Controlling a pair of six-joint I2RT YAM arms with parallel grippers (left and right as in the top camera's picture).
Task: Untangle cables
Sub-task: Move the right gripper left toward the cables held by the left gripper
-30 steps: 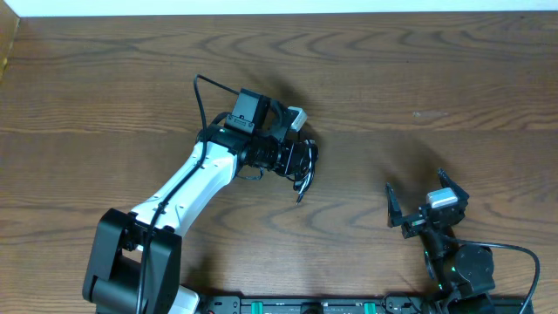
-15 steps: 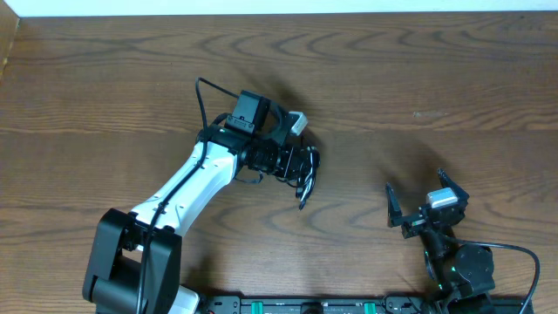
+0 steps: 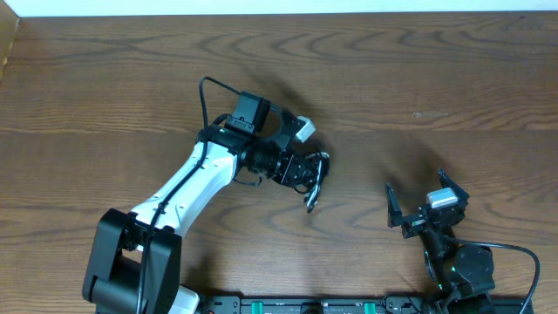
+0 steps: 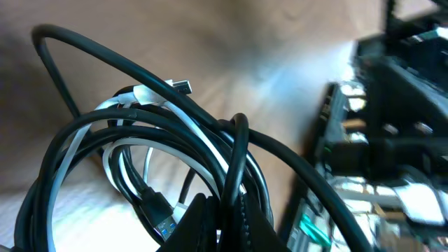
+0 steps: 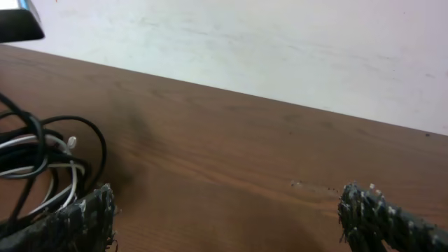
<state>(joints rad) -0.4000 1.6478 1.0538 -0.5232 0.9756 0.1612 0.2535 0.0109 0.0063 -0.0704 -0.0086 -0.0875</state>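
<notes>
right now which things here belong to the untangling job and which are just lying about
Job: black cables; white cable; left fingers, shut on the black cables; right fingers, open, holding nothing.
Just there: table; arm wire.

Overhead: cables (image 3: 315, 190) mostly hidden under the left arm (image 3: 200, 179); only one loop and a hanging end show. Left wrist view: left fingers (image 4: 199, 225) a dark blur at bottom edge, loops cut off left and below. Right wrist view: right fingers (image 5: 78, 218) cropped at bottom, cables cut off at left.
</notes>
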